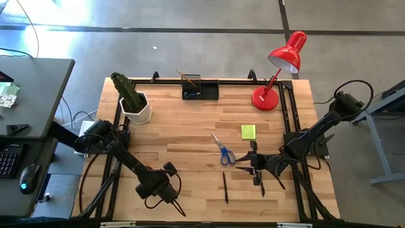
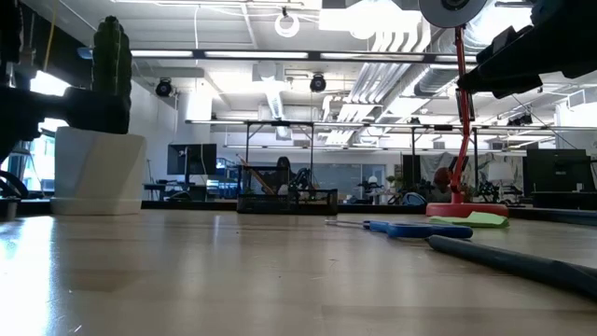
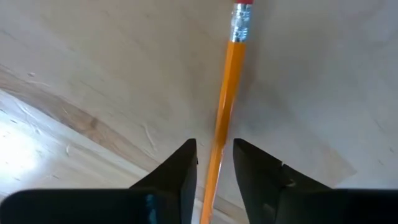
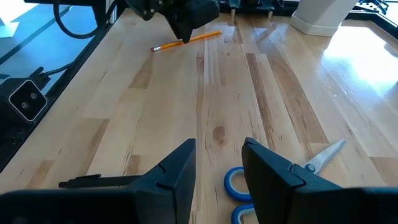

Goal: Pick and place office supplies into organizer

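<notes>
An orange pencil (image 3: 230, 81) with a metal ferrule lies flat near the table's near edge (image 4: 193, 38). My left gripper (image 3: 214, 162) is open above it, pointing down, one finger on each side with narrow gaps. My right gripper (image 4: 219, 162) is open and level, just right of the blue-handled scissors (image 1: 223, 151), touching nothing. A black pen (image 1: 225, 187) lies near the scissors. The yellow-green sticky pad (image 1: 248, 132) lies beyond them. The black organizer (image 1: 200, 87) stands at the far edge with a pencil sticking out of it.
A white pot with a green cactus (image 1: 134, 101) stands at the far left. A red desk lamp (image 1: 278, 69) stands at the far right. Black rails frame the table's edges. Bare wood lies between the scissors and the organizer.
</notes>
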### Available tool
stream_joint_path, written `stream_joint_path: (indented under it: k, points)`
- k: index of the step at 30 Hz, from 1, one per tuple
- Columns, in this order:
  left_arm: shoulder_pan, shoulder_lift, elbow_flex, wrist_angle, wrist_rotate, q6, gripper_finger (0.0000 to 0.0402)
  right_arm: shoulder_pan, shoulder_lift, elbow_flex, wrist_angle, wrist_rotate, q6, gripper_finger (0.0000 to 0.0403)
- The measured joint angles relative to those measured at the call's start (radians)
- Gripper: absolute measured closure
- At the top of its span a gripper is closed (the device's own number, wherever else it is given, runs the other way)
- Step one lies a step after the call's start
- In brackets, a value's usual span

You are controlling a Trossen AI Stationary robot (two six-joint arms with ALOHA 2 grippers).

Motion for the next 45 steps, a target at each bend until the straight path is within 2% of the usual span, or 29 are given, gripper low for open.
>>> stream_joint_path:
  k: [5,17,21,33,40,45]
  points:
    - [0.0,0.0,-0.001,0.027,-0.015,0.0,0.0309,0.0,0.0,0.0,0.0,0.006,0.0,0.0279]
    - [-0.002,-0.002,-0.001,0.045,0.038,-0.001,0.0397,0.0,0.0,0.0,0.0,0.005,0.006,0.0279]
    - [-0.002,-0.002,-0.001,0.046,0.045,-0.002,0.0384,0.0,0.0,0.0,0.0,0.005,0.005,0.0279]
    - [-0.002,-0.002,-0.001,0.049,0.043,-0.021,0.0292,0.0,0.0,0.0,0.0,0.005,0.005,0.0279]
    - [-0.002,-0.002,-0.003,0.077,0.032,-0.027,0.0287,0.0,0.0,0.0,0.0,0.001,0.006,0.0279]
    - [-0.002,-0.008,-0.044,0.115,0.042,-0.03,0.0309,0.0,0.0,0.0,0.0,0.001,0.006,0.0279]
